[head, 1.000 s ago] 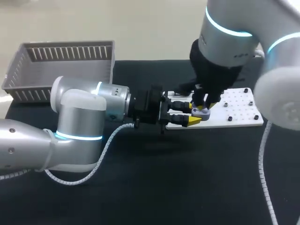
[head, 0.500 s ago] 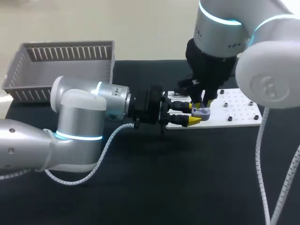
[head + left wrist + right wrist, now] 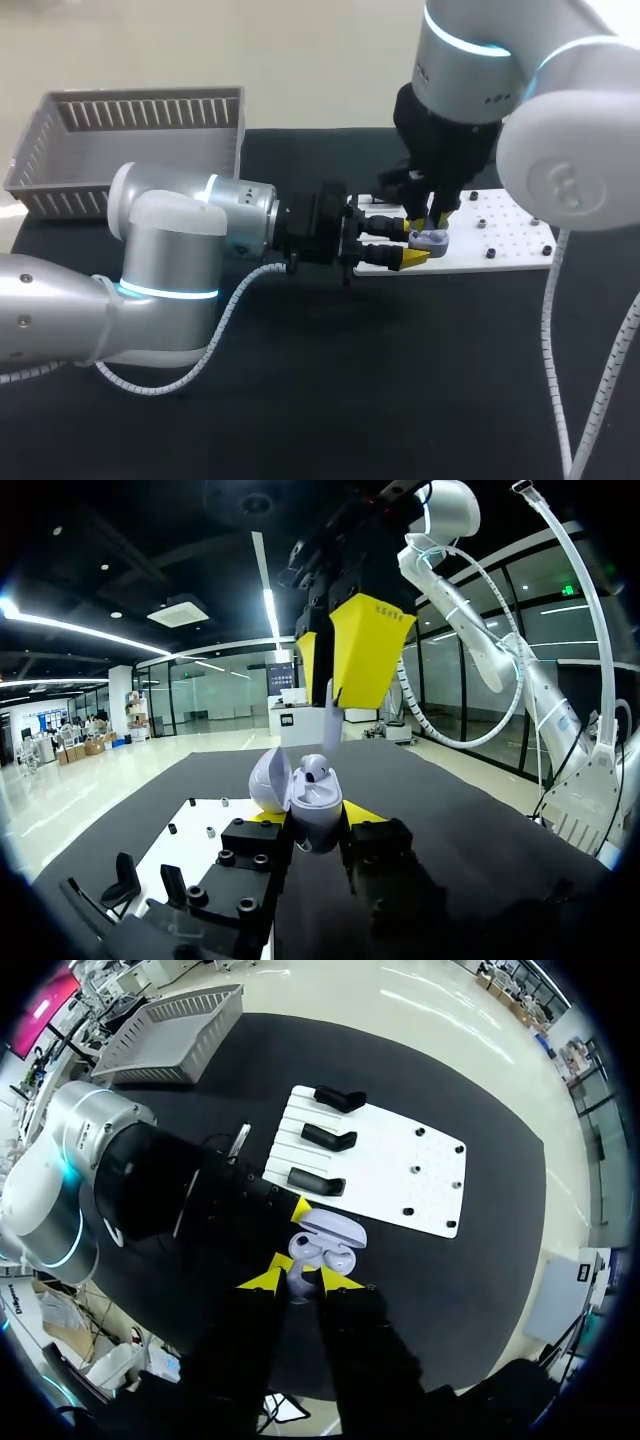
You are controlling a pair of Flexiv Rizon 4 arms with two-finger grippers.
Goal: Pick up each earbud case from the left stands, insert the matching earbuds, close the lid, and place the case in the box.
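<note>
A pale lavender earbud case (image 3: 433,238) with its lid open is held out sideways over the near edge of the white stand board (image 3: 505,235). My left gripper (image 3: 413,248) is shut on it. In the left wrist view the case (image 3: 318,792) sits upright between that gripper's (image 3: 312,822) yellow tips, one earbud showing inside. Directly above it my right gripper (image 3: 332,665) points down, shut on a white earbud (image 3: 330,698) just over the open case. In the right wrist view the case (image 3: 336,1236) lies just ahead of the right gripper (image 3: 300,1280).
A grey slatted basket (image 3: 130,125) stands at the table's back left. The white board (image 3: 405,1175) carries three black stands (image 3: 327,1138) along its left side, with bare pegs on the rest. The table is covered in black cloth.
My right arm's upper links have swung to the left, while its gripper stays over the case. The left arm and the case have not moved.
</note>
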